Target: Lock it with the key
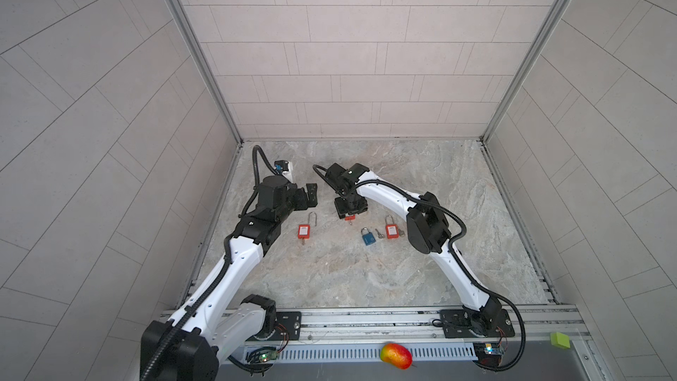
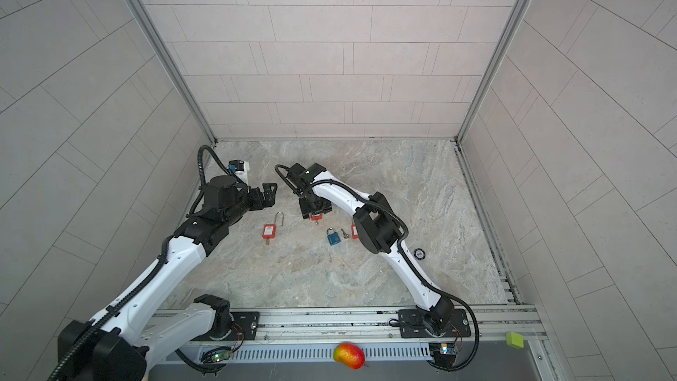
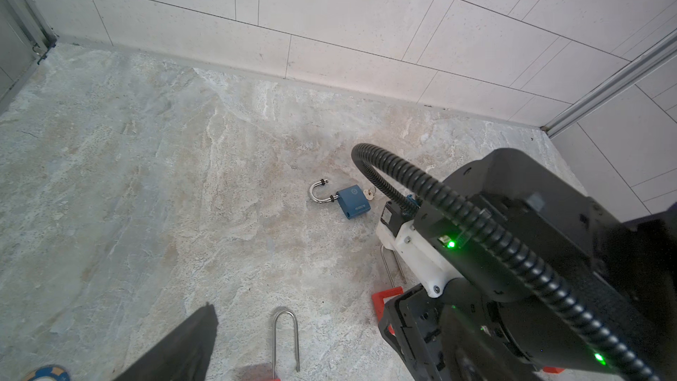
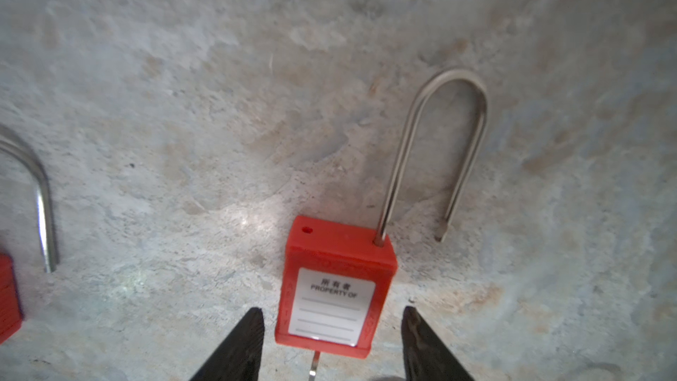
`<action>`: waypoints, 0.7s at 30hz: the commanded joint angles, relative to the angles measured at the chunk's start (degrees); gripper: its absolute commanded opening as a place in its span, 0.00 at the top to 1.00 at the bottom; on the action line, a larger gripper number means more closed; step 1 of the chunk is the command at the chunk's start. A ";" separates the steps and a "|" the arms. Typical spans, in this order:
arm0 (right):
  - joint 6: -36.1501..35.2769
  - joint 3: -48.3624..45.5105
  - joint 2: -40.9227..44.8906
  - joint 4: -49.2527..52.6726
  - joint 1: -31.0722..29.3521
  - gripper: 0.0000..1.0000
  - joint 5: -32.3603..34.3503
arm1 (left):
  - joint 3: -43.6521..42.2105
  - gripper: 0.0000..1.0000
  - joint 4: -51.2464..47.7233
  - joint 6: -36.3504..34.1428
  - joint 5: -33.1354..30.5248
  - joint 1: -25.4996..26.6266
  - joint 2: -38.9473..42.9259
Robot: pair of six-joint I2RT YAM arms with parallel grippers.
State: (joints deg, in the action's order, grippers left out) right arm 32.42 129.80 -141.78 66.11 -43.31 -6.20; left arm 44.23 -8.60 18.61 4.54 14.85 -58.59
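Right wrist view: red padlock (image 4: pixel 370 251), lower centre, white label (image 4: pixel 331 302), shackle (image 4: pixel 455 74) swung open; right claw (image 4: pixel 332 308) spread, straddling it; left claw (image 1: pixel 312 195) spread.

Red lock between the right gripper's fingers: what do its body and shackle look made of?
The red lock body looks like matte moulded plastic: even colour, rounded edges, white label stuck on. Its shackle is bare polished metal, probably steel, by its silver sheen.

free: bench (image 1: pixel 421 170) 12 and 6 o'clock | blocked: blue padlock (image 1: pixel 368 238) centre, red padlock (image 1: pixel 303 230) 9 o'clock, right arm (image 1: pixel 428 229) 3 o'clock
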 commanded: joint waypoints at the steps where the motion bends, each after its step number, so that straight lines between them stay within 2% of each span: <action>1: 1.47 1.67 -1.34 0.91 -0.02 0.40 0.77 | 0.53 0.00 -1.14 0.65 0.44 -0.42 -0.83; 16: 1.38 5.13 -4.20 2.57 0.00 0.57 1.52 | 0.95 0.05 -1.77 -0.53 2.49 -0.37 -1.24; 21: -4.62 5.05 -0.09 3.75 -0.04 0.61 4.24 | 1.12 0.07 -1.77 -1.79 2.41 -0.44 -0.68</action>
State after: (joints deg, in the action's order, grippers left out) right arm 31.75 133.60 -144.92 67.24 -43.29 -4.84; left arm 44.23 -10.24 18.11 6.70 14.74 -60.01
